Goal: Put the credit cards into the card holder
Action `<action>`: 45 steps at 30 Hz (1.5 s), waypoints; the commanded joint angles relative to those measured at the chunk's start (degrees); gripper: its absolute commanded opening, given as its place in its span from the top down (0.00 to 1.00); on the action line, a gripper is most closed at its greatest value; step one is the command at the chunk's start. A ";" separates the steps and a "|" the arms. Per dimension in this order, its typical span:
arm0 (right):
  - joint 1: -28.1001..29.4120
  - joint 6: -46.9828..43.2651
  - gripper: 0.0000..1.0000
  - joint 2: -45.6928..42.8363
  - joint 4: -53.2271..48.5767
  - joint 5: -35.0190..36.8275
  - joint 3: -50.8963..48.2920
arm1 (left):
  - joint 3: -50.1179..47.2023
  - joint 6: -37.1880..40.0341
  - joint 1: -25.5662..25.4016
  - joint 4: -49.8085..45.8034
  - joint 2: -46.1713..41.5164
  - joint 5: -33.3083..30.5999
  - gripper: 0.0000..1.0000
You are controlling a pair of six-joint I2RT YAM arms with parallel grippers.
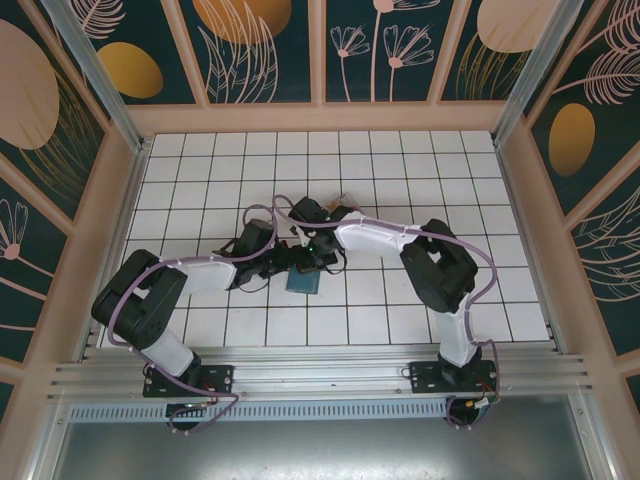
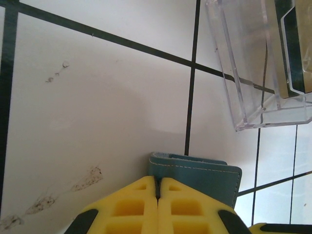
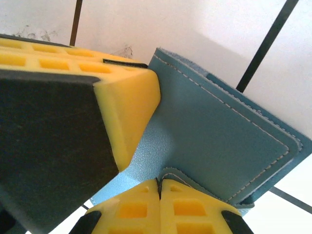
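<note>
The teal card holder [image 1: 303,280] lies on the white tiles at mid-table, and both arms meet over it. My left gripper [image 2: 158,187] is shut on one corner edge of the card holder [image 2: 204,173]. My right gripper [image 3: 159,183] is shut on a stitched flap of the card holder [image 3: 219,141], and the left gripper's yellow finger [image 3: 129,105] presses in close from the left. In the top view the left gripper [image 1: 283,262] and right gripper [image 1: 316,250] nearly touch. A yellow-tan credit card [image 2: 306,68] seems to stand inside a clear tray.
The clear plastic tray [image 2: 248,83] sits on the tiles just beyond the card holder, to the right in the left wrist view. Wooden walls with metal posts [image 1: 120,150] fence the tiled floor on three sides. Dirt smudges [image 2: 85,180] mark the tile left of the left gripper.
</note>
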 commanded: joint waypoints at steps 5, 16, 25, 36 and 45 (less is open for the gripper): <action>2.21 0.36 1.00 5.75 0.78 3.52 -1.51 | -1.82 -0.84 -1.36 -2.66 -0.22 2.63 1.00; 0.03 0.11 0.69 -7.43 3.99 5.62 -1.26 | 1.15 0.88 -1.32 -9.83 -3.66 -2.42 0.92; -5.87 -0.92 0.61 -21.74 12.01 15.57 -12.21 | 6.14 3.31 -0.84 -17.66 -11.92 -11.59 0.54; -18.92 -7.14 0.49 -43.49 26.09 41.14 -28.54 | 4.35 7.51 11.95 -21.52 -24.83 -23.56 0.24; -38.13 -10.42 0.45 -47.82 47.73 38.24 -45.01 | -2.40 15.01 17.22 -8.09 -28.26 -43.96 0.02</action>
